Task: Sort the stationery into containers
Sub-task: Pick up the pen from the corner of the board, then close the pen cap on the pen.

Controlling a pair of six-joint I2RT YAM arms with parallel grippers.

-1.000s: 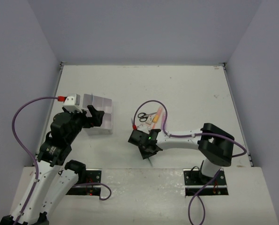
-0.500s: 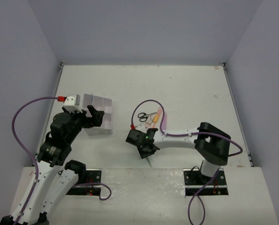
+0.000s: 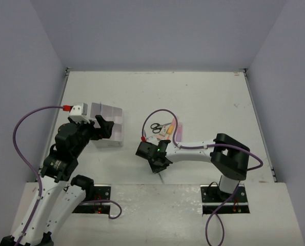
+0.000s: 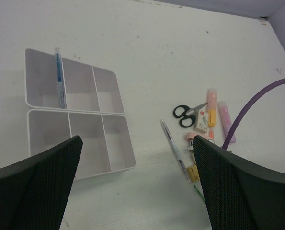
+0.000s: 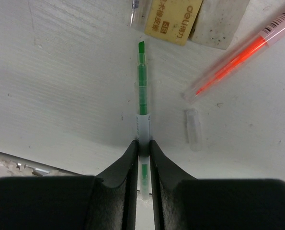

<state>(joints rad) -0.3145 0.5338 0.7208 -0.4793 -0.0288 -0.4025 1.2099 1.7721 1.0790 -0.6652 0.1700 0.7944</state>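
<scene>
Right end effector [image 5: 142, 143] pinches the green highlighter [image 5: 142, 86], having slid slightly left; left end effector [image 3: 103, 126] stands wide apart, empty.

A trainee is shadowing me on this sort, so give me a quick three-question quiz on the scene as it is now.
1. True or false: the right gripper is shut on the thin green pen with a clear barrel.
2. Multiple choice: where does the thin grey pen lie?
A) in the far row of the clear plastic six-compartment organiser box, as the left wrist camera sees it
B) in the near row of that box
C) on the table beside the box
3. Short answer: is the left gripper open or shut?

Key: 1 true; 2 C; 3 open, holding nothing.
</scene>
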